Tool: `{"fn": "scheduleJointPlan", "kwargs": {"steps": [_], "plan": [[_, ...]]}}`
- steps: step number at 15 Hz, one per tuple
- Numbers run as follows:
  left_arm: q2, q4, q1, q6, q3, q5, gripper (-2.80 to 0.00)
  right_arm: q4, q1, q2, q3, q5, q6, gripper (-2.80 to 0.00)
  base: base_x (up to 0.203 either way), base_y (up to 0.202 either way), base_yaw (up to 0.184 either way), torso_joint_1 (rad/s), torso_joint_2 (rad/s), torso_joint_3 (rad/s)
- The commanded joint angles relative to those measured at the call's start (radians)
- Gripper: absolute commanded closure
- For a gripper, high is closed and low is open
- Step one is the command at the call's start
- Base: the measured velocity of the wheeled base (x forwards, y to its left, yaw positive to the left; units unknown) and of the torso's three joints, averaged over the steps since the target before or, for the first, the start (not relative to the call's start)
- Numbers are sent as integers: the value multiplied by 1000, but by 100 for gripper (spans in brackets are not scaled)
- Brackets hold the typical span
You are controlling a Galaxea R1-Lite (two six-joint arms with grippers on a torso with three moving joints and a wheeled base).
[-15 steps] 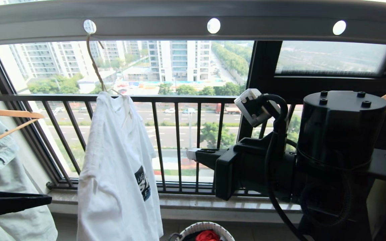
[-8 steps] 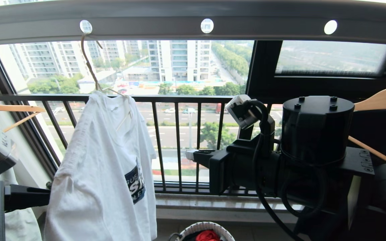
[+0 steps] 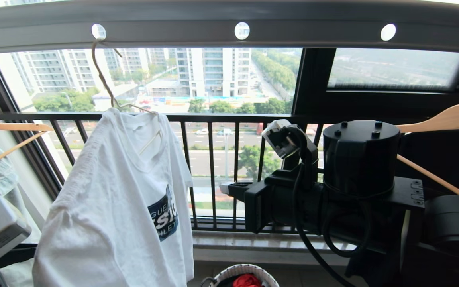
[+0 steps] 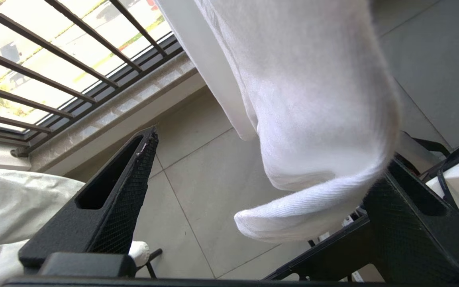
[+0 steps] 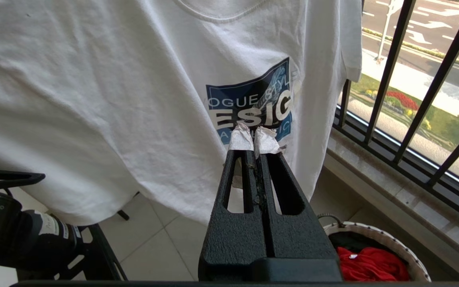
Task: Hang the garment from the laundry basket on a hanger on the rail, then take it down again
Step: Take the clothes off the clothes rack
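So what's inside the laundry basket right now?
In the laundry basket, a red cloth lies on top beside something black. Whatever lies under them is covered, and the right hand blocks one side.

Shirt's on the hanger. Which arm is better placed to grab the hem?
Left. The left gripper is open right under the T-shirt hem, fabric sagging between its fingers. The right gripper is shut, pointing at the print.

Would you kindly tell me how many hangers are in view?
3: the hanger holding the T-shirt on the rail; one wooden hanger far left; another far right. Others may be hidden.
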Motion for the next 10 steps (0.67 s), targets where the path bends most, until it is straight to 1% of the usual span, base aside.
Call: {"fn": "scheduleJointPlan", "kwargs": {"steps": [1, 2, 3, 5, 8, 10], "plan": [[-32, -204, -1, 0, 136, 36, -280, -4, 1, 12, 0, 1, 2, 0, 0, 0, 0, 0, 0, 0], [-30, -287, -1, 1, 193, 57, 0, -4, 1, 20, 0, 1, 1, 0, 0, 0, 0, 0, 0, 0], [-26, -323, -1, 0, 226, 69, 0, -4, -1, 23, 0, 1, 1, 0, 0, 0, 0, 0, 0, 0], [-15, -333, -1, -11, 243, 72, 0, -4, -1, 24, 0, 1, 3, 0, 0, 0, 0, 0, 0, 0], [-23, -336, -1, -16, 229, 73, 0, -4, -1, 31, 0, 1, 1, 0, 0, 0, 0, 0, 0, 0], [-67, -327, -1, -12, 219, 76, 0, -4, -2, 36, 0, 1, 0, 0, 0, 0, 0, 0, 0, 0]]}}
